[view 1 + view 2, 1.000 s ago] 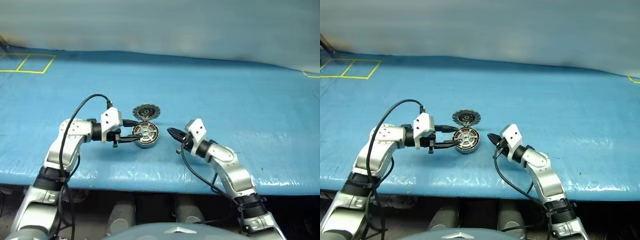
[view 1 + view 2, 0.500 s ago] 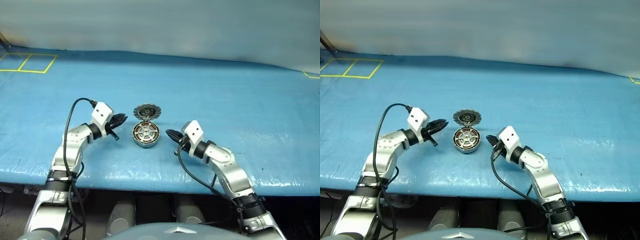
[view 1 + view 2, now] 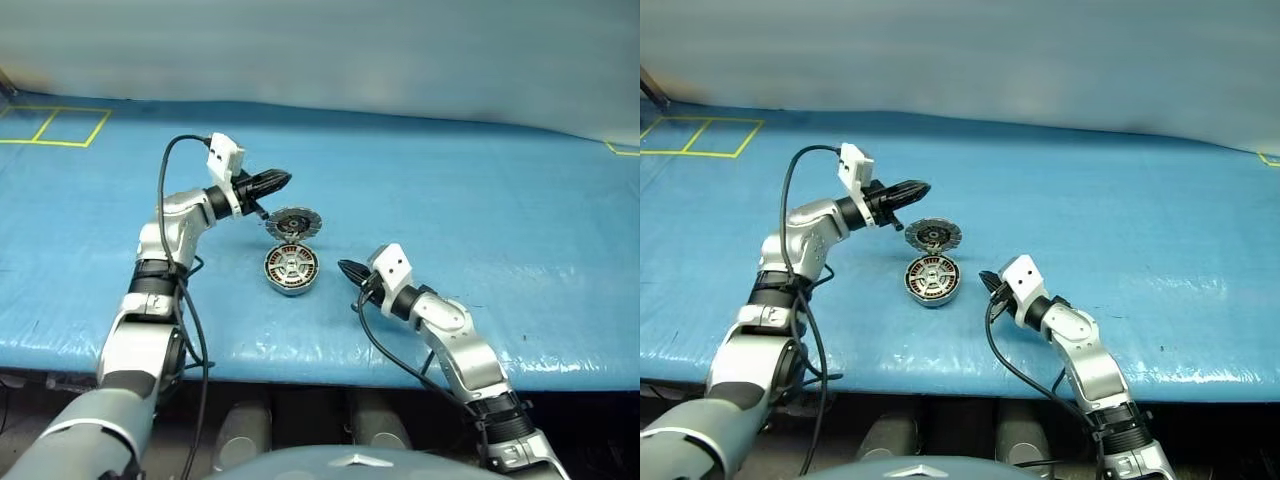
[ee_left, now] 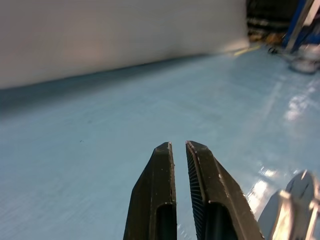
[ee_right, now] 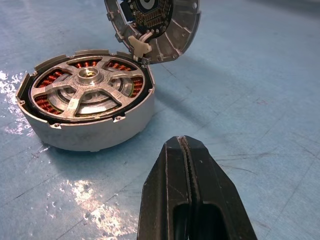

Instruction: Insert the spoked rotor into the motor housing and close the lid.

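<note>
Rotor (image 5: pixel 86 89) sits seated in motor housing (image 3: pixel 290 270), mid-mat; lid (image 3: pixel 292 223) stands open at housing's 12 o'clock, hinged. L gripper (image 3: pixel 283 180) nearly closed on nothing, raised at lid's 11 o'clock. R gripper (image 3: pixel 345 268) clenched empty, at housing's 3 o'clock. Next, I'd judge: L tips get behind lid's far edge, push toward 6 o'clock; R braces housing so it won't skid.

The motor housing (image 5: pixel 85 107) sits flat at the frame's centre, copper windings showing, the spoked rotor (image 5: pixel 86 91) seated inside. Its hinged lid (image 5: pixel 152 25) stands tilted open behind.
</note>
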`<state>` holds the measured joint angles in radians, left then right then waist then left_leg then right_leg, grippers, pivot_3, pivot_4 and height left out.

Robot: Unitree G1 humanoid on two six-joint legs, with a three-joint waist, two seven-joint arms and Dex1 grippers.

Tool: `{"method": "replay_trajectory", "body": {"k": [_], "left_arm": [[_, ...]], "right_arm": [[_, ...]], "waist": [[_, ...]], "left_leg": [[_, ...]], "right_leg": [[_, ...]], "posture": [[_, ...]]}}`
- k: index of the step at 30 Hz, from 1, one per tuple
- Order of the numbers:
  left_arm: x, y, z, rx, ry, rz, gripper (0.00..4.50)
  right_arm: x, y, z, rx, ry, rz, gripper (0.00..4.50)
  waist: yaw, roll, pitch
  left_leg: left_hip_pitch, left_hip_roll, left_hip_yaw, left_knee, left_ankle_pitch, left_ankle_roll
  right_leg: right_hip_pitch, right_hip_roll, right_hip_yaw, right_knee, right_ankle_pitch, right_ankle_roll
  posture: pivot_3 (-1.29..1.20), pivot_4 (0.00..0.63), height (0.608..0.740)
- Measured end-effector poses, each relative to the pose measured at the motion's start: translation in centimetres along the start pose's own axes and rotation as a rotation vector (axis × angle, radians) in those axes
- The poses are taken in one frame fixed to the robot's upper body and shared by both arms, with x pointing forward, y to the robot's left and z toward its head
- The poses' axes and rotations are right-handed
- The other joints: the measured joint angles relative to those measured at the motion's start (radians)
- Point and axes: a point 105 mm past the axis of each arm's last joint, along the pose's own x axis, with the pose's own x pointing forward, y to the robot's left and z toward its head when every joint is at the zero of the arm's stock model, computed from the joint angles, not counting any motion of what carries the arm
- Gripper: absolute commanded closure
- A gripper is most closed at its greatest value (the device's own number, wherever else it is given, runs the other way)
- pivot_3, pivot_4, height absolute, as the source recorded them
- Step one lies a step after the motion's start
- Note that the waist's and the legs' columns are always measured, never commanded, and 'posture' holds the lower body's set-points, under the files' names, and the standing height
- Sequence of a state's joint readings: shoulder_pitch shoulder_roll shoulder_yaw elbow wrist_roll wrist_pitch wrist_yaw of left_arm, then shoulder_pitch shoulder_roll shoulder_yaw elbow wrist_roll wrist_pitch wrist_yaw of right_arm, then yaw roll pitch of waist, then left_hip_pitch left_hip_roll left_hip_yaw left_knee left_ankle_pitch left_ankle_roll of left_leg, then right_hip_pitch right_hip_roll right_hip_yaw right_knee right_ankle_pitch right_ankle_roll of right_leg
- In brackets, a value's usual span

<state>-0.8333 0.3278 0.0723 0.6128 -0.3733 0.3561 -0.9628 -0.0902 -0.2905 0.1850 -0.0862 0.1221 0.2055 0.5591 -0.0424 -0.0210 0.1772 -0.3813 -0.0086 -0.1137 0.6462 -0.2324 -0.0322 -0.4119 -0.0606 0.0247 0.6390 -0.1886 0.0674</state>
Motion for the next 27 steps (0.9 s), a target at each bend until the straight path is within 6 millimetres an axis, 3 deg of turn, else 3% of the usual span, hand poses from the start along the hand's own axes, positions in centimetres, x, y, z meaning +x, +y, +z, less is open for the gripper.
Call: {"method": "replay_trajectory", "body": {"k": [3,11,17,27], "left_arm": [[0.6,-0.8,0.4,-0.042,0.032,-0.079,4.03],[0.4,-2.3,-3.1,-0.057,0.263,-0.205,4.03],[-1.4,-4.0,-6.4,-0.040,0.397,-0.316,4.03],[-3.4,-4.9,-7.7,-0.023,0.440,-0.342,4.03]], "right_arm": [[-0.1,0.1,-0.2,0.018,-0.001,-0.014,4.50],[-0.2,0.0,-0.5,0.030,0.003,-0.042,4.50],[-0.2,0.0,-0.4,0.034,-0.004,-0.046,4.50],[0.3,-0.2,0.1,0.025,-0.020,-0.042,4.50]], "waist": [[-0.004,0.000,0.000],[-0.008,0.000,0.000],[-0.009,0.000,0.000],[-0.008,0.000,0.000]], "left_leg": [[0.000,0.000,0.000,-0.001,0.000,0.000],[0.000,0.000,0.000,-0.001,0.000,0.000],[0.000,0.000,0.000,-0.002,0.000,0.000],[0.000,0.000,0.000,-0.002,0.000,0.000]], "right_leg": [[0.000,0.000,0.000,0.000,0.000,0.000],[0.000,0.000,0.000,-0.001,-0.001,-0.001],[-0.001,0.000,0.000,-0.001,-0.003,-0.005],[-0.001,0.000,0.000,-0.001,-0.003,-0.005]], "posture": [[0.00,0.150,0.740],[0.00,0.150,0.740],[0.00,0.150,0.740],[0.00,0.150,0.740]]}}
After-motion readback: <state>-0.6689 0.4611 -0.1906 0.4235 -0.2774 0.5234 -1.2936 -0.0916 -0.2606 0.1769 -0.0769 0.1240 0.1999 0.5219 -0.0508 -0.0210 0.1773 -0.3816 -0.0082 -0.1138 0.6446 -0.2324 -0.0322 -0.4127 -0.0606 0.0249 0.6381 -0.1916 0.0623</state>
